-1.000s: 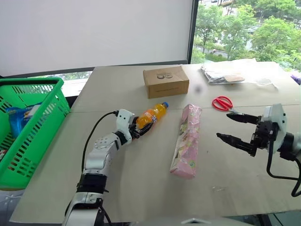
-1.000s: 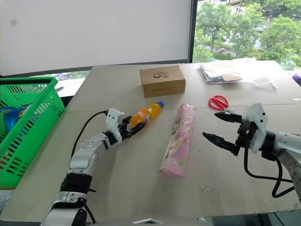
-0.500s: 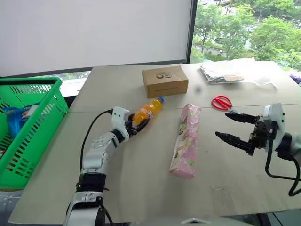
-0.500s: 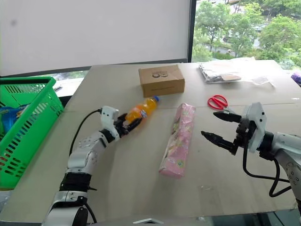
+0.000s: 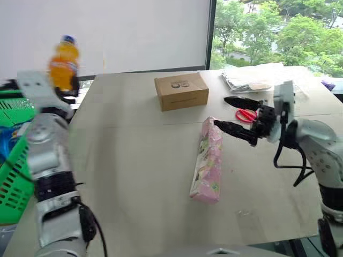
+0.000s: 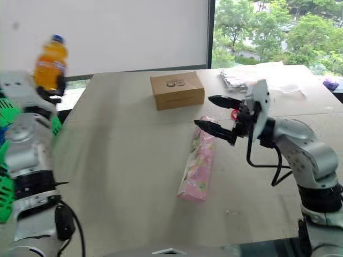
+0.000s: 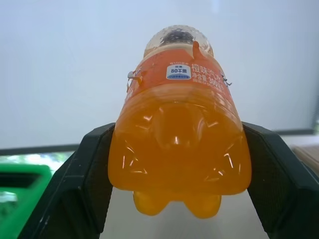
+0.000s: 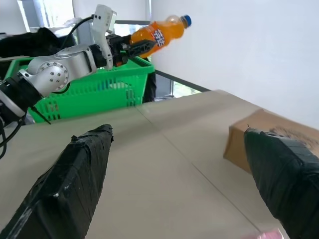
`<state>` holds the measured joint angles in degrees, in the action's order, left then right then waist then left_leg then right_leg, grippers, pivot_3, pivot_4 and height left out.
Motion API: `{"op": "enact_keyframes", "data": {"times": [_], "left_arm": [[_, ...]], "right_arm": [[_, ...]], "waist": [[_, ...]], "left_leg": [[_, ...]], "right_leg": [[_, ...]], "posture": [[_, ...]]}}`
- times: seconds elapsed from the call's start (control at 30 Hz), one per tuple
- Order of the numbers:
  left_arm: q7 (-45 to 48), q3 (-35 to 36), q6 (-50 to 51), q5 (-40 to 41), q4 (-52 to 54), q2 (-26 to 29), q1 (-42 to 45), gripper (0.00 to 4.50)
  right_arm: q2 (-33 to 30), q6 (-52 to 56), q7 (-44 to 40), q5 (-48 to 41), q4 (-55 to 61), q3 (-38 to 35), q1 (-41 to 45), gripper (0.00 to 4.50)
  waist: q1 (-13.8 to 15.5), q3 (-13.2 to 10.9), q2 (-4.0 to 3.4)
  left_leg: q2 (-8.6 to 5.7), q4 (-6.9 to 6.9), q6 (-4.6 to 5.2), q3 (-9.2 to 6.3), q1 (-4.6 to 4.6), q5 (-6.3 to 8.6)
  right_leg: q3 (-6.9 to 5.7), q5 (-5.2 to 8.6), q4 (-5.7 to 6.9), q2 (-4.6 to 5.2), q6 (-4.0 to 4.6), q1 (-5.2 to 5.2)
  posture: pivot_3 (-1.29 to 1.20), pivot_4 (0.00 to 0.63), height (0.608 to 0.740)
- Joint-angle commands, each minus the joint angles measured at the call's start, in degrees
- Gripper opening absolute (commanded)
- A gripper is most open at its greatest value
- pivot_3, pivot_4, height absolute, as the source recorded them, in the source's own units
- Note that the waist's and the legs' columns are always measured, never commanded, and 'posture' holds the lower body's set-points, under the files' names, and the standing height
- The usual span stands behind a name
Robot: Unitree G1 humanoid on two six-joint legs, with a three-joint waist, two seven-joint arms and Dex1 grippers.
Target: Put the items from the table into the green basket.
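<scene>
On table (image 5: 134, 176): one pink packet (image 5: 208, 160); one bottle (image 5: 63, 63) in left hand (image 5: 68, 87).

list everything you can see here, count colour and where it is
drink bottle: 1, orange with blue cap, held up in the air near the basket
packet: 1, pink flower-patterned, flat on the table's middle
basket: 1, bright green, off the table's left edge, blue packaging inside
cardboard box: 1, brown, far middle of the table
scissors: 1, red handles, behind the right gripper
clear bags: a pile, transparent, far right corner
table: 1, pale beige-grey
left gripper: black fingers, shut on the bottle
right gripper: black fingers, open, above the packet's far end
</scene>
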<state>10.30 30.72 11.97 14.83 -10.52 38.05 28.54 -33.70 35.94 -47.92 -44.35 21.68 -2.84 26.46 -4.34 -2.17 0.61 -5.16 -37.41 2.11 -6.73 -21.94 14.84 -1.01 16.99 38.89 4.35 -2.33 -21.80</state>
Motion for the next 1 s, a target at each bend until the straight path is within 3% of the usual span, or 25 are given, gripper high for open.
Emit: {"op": "enact_keyframes", "data": {"times": [0.03,0.17,0.37,0.63,0.9,0.93,0.97,1.0], "left_arm": [[0.6,8.0,-2.7,-0.8,-1.4,8.3,-3.3,3.02],[0.2,15.8,-3.6,-1.6,-5.3,15.2,-8.9,3.02],[3.0,20.2,-1.1,1.0,-6.7,16.0,-13.9,3.02],[6.2,15.1,0.6,2.0,-9.6,14.8,-13.1,3.02],[8.8,11.0,-0.8,1.4,-14.9,15.3,-10.8,3.02],[8.8,10.9,-1.0,1.2,-15.4,15.5,-10.7,4.05],[8.6,10.7,-1.4,1.2,-15.9,15.6,-10.3,4.44],[8.4,10.6,-1.9,1.3,-16.4,15.7,-9.7,4.44]], "right_arm": [[1.8,-0.3,-2.6,-1.1,-1.8,1.4,4.0,4.50],[3.9,-0.4,-5.4,-1.2,-4.2,3.2,7.3,4.50],[5.8,-0.5,-7.3,-0.6,-6.1,4.7,9.7,4.50],[6.9,-0.6,-7.2,1.1,-6.8,5.2,10.4,4.50],[6.0,-0.6,-5.3,2.3,-4.2,4.5,7.9,4.50],[5.9,-0.5,-5.0,2.3,-3.8,4.3,7.5,4.50],[5.7,-0.4,-4.7,2.3,-3.4,4.0,7.1,4.50],[5.5,-0.4,-4.4,2.2,-3.1,3.8,6.7,4.50]], "waist": [[0.4,0.0,0.05],[2.5,0.1,0.09],[7.1,0.4,0.67],[11.5,0.7,1.16],[10.9,0.9,1.39],[10.7,0.9,1.43],[10.4,0.9,1.45],[10.0,0.9,1.46]], "left_leg": [[0.00,0.03,0.00,0.02,0.03,0.00],[0.01,0.08,0.00,0.05,0.04,0.00],[0.01,0.07,-0.03,0.00,0.05,0.00],[0.10,0.07,-0.14,-0.01,0.12,0.18],[0.16,0.11,-0.22,0.06,0.12,0.14],[0.18,0.12,-0.21,0.07,0.11,0.13],[0.18,0.13,-0.23,0.07,0.10,0.11],[0.19,0.14,-0.27,0.08,0.10,0.09]], "right_leg": [[0.04,0.00,0.00,-0.01,0.00,-0.01],[0.20,0.01,0.01,-0.12,0.01,-0.10],[0.30,0.00,0.05,-0.21,0.01,-0.06],[0.30,-0.18,0.08,-0.33,0.19,-0.03],[0.33,-0.29,0.06,-0.39,0.18,-0.08],[0.34,-0.29,0.06,-0.39,0.18,-0.10],[0.34,-0.30,0.06,-0.40,0.18,-0.12],[0.35,-0.30,0.06,-0.39,0.18,-0.15]], "posture": [[0.03,0.000,0.740],[0.11,0.000,0.740],[0.15,0.000,0.740],[0.14,0.000,0.740],[0.10,0.000,0.740],[0.08,0.000,0.740],[0.08,0.000,0.740],[0.07,0.000,0.740]]}}
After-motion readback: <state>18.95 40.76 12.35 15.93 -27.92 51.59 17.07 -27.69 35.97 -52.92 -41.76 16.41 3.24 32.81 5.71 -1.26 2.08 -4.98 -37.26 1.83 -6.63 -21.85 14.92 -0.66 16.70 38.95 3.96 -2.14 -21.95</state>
